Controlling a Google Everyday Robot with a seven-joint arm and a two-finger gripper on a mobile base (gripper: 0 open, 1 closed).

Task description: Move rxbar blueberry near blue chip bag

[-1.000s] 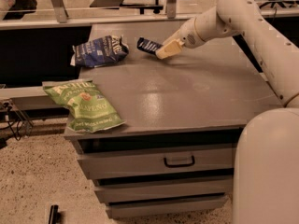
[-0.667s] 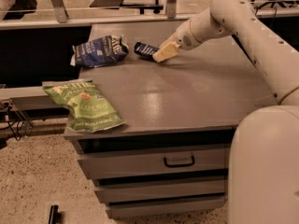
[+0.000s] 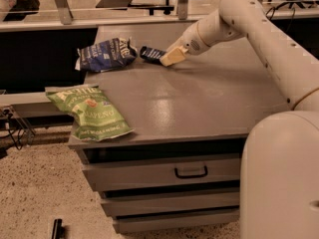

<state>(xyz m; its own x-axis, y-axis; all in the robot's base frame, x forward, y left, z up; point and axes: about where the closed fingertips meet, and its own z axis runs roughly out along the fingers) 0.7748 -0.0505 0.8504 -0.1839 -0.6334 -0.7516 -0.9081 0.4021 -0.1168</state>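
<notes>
one claw (image 3: 169, 59) at one rxbar blueberry (image 3: 151, 54), beside one blue chip bag (image 3: 104, 55)

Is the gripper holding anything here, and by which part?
No: the gripper is opening at the rxbar blueberry by its right end, at the back of the table, just right of the blue chip bag.

Cream hand (image 3: 172, 58) at navy rxbar blueberry (image 3: 150, 54) — blue chip bag (image 3: 104, 55), white lettering.
</notes>
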